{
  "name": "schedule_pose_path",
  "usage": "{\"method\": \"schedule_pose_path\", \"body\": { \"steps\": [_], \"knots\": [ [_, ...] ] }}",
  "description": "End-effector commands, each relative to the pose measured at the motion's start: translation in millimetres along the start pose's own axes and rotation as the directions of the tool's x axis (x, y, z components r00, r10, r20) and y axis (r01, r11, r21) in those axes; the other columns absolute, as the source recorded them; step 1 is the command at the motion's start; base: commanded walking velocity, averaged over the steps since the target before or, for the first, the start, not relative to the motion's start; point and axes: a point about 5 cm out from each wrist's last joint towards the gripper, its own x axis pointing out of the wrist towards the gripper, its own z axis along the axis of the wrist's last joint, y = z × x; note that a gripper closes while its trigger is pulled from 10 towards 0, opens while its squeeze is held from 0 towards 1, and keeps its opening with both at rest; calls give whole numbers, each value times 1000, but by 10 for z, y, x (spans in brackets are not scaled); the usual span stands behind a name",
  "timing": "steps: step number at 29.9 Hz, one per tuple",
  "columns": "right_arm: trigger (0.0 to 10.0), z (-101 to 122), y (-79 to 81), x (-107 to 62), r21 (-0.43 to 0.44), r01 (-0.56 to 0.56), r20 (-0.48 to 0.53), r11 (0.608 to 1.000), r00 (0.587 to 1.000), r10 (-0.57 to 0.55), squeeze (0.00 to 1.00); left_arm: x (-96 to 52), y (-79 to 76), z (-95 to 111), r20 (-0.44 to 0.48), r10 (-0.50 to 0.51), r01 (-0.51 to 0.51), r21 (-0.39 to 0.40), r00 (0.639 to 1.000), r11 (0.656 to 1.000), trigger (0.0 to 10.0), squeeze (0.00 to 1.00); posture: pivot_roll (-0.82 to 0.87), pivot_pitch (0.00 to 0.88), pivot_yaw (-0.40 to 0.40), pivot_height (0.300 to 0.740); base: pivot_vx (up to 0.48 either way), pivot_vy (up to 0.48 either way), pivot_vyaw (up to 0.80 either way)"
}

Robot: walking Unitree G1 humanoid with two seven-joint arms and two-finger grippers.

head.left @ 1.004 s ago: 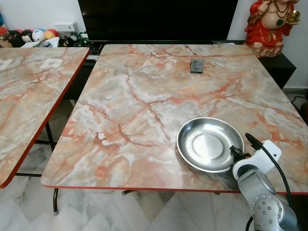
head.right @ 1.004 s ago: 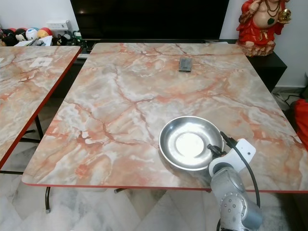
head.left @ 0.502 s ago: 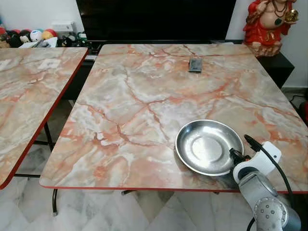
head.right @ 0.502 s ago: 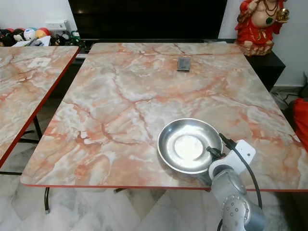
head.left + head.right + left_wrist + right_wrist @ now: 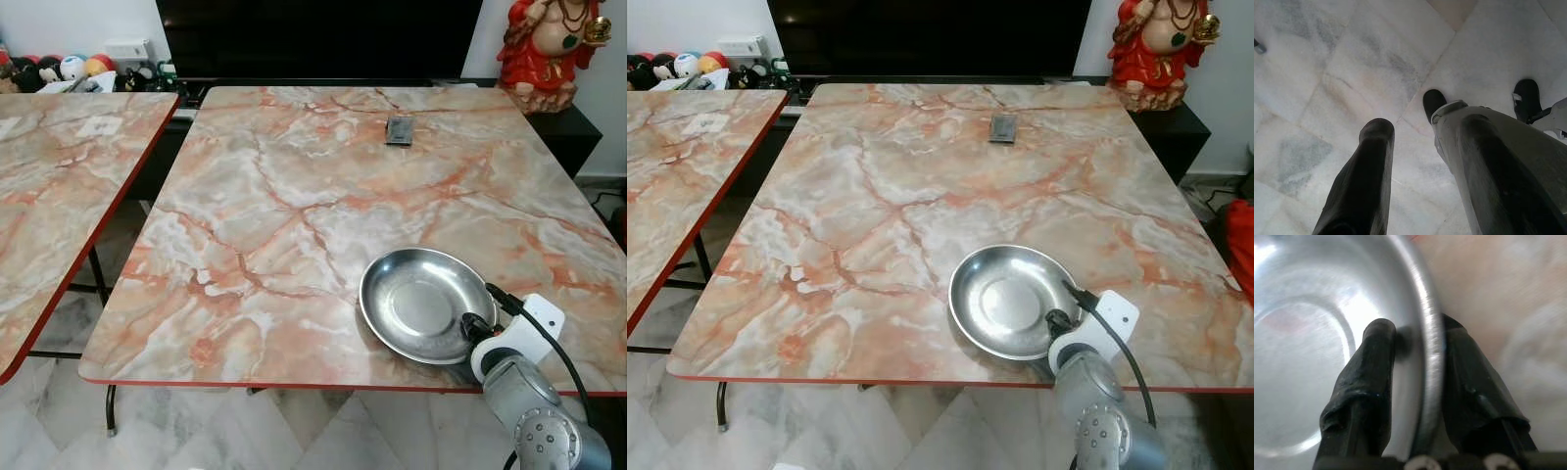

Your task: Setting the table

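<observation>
At the far left of the head view we see a second counter (image 5: 49, 186) with the same marbled orange top and red edge, cut off by the frame, and behind it in the upper left corner a row of small toys (image 5: 59, 70) against the wall. Our left claw (image 5: 1415, 166) hangs idle over the pale marble floor (image 5: 1327, 73); in its wrist view its two black fingers (image 5: 1364, 181) stand apart with nothing between them.

The main counter (image 5: 294, 196) fills the middle of the frame. Near its far edge, in the upper middle, lies a small dark flat object (image 5: 399, 130), well apart from everything else. Behind the counter runs a dark screen (image 5: 313, 39).

In the lower right of the frame the steel bowl (image 5: 418, 305) rests on the counter close to the near edge. Our right claw (image 5: 1418, 396) straddles the bowl's rim: one finger (image 5: 1369, 382) lies inside the bowl against its wall, the other outside on the counter side, the rim running between them. The silver right arm (image 5: 534, 431) rises from the lower right corner to meet it.

In the upper right corner a red and gold figurine (image 5: 549, 49) stands on a dark sideboard (image 5: 578, 132).
</observation>
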Motion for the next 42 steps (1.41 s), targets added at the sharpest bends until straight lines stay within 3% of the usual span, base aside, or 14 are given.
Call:
{"method": "schedule_pose_path", "body": {
  "steps": [1,9,21,25,26,27,31,32,33,34,35,42],
  "knots": [
    [10000,8,-83,-37,-10,49,4,999,999,-49,0,-50,-12,-187,-61,-13,13,2,998,1000,10000,0,-94,146,-9,740,0,0,0],
    [10000,53,-84,-96,40,58,48,997,997,-60,0,-28,-27,-123,-47,-21,22,2,999,1000,10000,0,-97,145,-7,740,0,0,0],
    [10000,86,85,-132,75,-53,72,996,996,48,0,-43,-24,-160,-54,-34,35,23,998,999,10000,0,-92,146,-7,740,0,0,0],
    [10000,198,147,-163,84,-117,164,990,981,102,0,-36,-49,-153,-56,-36,38,22,998,999,10000,0,-95,147,-7,740,0,0,0],
    [10000,311,204,-207,-9,-162,266,987,951,159,0,-37,-66,-165,-61,-37,38,21,997,999,10000,0,-96,147,-6,740,0,0,0],
    [10000,335,221,-221,-41,-172,289,984,941,176,0,-39,-69,-170,-63,-37,39,21,997,999,10000,0,-96,147,-6,740,0,0,0],
    [10000,398,247,-256,-96,-199,374,975,901,220,0,-48,-71,-196,-66,-37,38,19,997,999,10000,0,-95,147,-3,740,0,0,0],
    [10000,405,244,-263,-159,-187,397,969,887,236,0,-58,-65,-221,-68,-35,36,17,997,999,10000,0,-96,146,-1,740,0,0,0],
    [10000,417,273,-289,-292,-188,433,938,848,305,0,-94,-25,-302,-79,-28,30,16,996,999,10000,0,-96,146,-1,740,0,0,0],
    [10000,417,273,-289,-292,-188,433,938,848,305,0,-94,-25,-302,-79,-28,30,16,996,999,10000,0,-96,146,-1,740,0,0,0],
    [10000,423,285,-299,-361,-195,444,912,824,352,0,-111,16,-331,-82,-19,20,13,996,1000,10000,0,-98,146,-4,740,0,0,0],
    [10000,383,178,-221,-414,-193,450,890,806,384,0,-85,91,-246,-66,21,-21,-8,998,1000,10000,0,-91,129,-4,740,0,0,0]
  ]
}}
